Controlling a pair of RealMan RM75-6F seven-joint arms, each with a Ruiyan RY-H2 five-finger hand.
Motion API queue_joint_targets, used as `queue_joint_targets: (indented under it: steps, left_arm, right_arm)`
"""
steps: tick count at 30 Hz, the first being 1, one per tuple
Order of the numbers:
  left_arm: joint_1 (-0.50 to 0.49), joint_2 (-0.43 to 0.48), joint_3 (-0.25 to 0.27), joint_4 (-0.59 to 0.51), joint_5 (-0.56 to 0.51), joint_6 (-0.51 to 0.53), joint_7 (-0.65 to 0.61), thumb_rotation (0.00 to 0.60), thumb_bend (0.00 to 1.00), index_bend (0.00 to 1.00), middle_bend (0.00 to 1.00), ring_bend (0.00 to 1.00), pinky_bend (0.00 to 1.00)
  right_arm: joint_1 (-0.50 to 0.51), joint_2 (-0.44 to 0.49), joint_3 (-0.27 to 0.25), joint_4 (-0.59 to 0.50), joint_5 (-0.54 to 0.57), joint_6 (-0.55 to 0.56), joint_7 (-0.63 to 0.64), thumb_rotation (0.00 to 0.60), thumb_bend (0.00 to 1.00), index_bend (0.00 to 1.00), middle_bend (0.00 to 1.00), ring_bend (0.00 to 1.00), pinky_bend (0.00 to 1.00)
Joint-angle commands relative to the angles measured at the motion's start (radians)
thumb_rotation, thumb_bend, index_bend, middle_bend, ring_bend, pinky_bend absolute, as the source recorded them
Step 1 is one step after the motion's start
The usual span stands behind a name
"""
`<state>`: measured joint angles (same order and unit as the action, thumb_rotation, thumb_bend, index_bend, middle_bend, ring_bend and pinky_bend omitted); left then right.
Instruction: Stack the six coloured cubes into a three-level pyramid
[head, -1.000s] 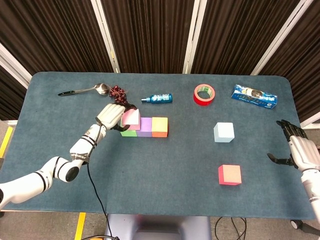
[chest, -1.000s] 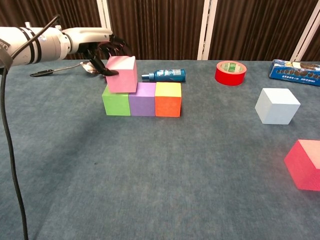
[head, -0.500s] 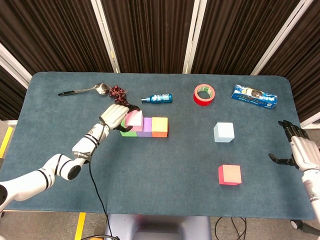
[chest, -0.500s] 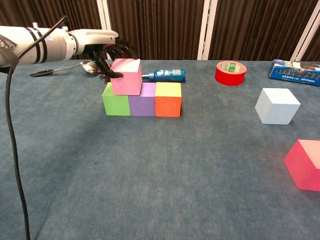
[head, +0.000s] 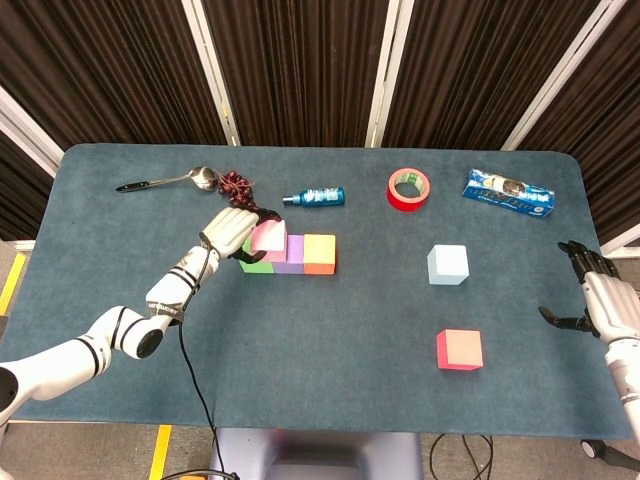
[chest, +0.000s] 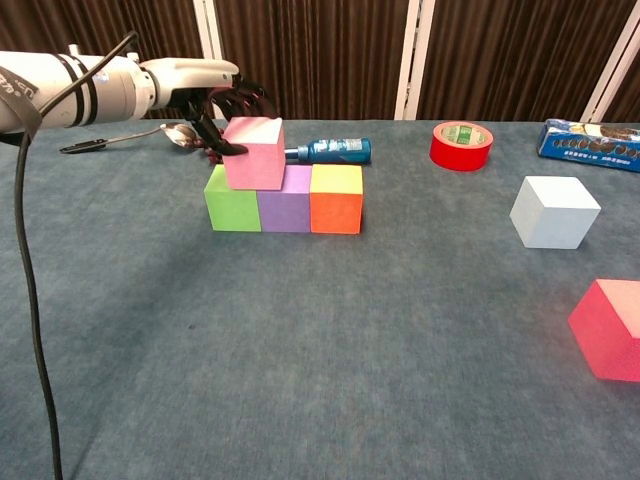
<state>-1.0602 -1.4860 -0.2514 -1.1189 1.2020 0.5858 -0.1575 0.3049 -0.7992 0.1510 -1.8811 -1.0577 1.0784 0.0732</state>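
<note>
The left hand (chest: 215, 110) grips the pink cube (chest: 253, 152), set across the green cube (chest: 232, 202) and purple cube (chest: 285, 206) (second level); the right hand (head: 600, 297) hangs idle, fingers spread.

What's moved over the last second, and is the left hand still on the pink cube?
The left hand carried the pink cube a little to the right along the base row; it now sits over the seam between the green cube and purple cube. The fingers still hold it. The orange cube, light blue cube, red cube and right hand have barely moved.
</note>
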Motion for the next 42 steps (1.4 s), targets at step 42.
queue_joint_targets:
  steps: [42]
  left_arm:
    - [-0.003, -0.002, 0.023, -0.007, -0.035, 0.002, 0.056, 0.600, 0.39, 0.10, 0.19, 0.27, 0.21]
  right_arm:
    - [-0.017, -0.002, 0.011, 0.018, -0.009, -0.003, 0.033, 0.600, 0.34, 0.10, 0.12, 0.03, 0.06]
